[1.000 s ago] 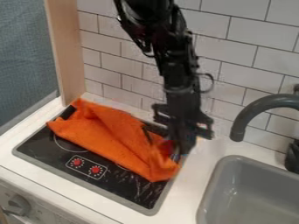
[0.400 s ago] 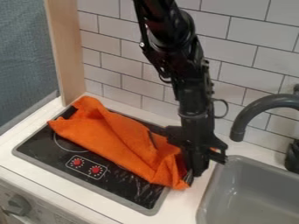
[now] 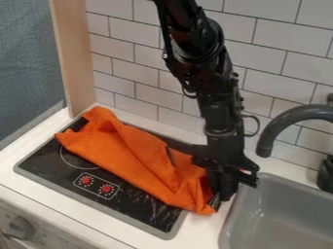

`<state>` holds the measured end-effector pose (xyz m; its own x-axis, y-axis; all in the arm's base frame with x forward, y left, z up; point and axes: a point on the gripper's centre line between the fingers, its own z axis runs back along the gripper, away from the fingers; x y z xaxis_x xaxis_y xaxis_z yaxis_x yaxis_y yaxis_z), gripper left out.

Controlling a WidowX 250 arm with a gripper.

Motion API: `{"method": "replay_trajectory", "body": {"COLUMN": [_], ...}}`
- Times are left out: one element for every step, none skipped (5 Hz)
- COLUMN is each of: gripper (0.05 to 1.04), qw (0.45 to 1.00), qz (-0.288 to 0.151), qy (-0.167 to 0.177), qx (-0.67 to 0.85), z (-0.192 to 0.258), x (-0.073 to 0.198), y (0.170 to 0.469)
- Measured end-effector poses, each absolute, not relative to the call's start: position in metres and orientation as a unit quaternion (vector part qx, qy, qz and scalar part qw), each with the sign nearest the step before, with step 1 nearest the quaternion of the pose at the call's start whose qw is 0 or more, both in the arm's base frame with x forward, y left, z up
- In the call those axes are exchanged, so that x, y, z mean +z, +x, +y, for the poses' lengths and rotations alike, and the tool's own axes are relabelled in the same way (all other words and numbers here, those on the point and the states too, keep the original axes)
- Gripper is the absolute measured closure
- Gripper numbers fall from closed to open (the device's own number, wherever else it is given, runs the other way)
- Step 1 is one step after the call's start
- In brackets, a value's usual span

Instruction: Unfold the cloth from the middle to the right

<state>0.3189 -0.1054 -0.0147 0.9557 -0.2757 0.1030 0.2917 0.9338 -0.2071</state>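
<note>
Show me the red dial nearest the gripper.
The right red dial in the camera view; the other dial lies farther from the gripper.

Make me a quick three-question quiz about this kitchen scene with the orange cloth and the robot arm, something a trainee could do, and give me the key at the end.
1. Multiple choice. Where does most of the orange cloth lie?
a) Over the faucet
b) On the stove top
c) On the floor

2. True or false. The gripper is at the end of the cloth nearer the gray sink.

3. Fill in the blank. The two round controls on the front part of the stove top are ____ in color.

Key: 1 b; 2 true; 3 red
</note>
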Motion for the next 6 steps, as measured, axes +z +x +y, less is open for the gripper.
{"method": "replay_trajectory", "body": {"gripper": [0.560, 0.253, 0.065, 0.077, 0.085, 0.085], "qw": [0.982, 0.982, 0.981, 0.980, 0.978, 0.976], "qz": [-0.033, -0.032, -0.024, -0.032, -0.074, -0.107], "qy": [-0.117, -0.129, -0.134, -0.125, -0.107, -0.079], "qx": [-0.145, -0.136, -0.140, -0.152, -0.160, -0.174], "z": [-0.107, -0.105, -0.105, -0.101, -0.090, -0.078], "x": [-0.015, -0.015, -0.012, 0.006, 0.041, 0.066], "y": [0.318, 0.316, 0.313, 0.313, 0.320, 0.320]}}
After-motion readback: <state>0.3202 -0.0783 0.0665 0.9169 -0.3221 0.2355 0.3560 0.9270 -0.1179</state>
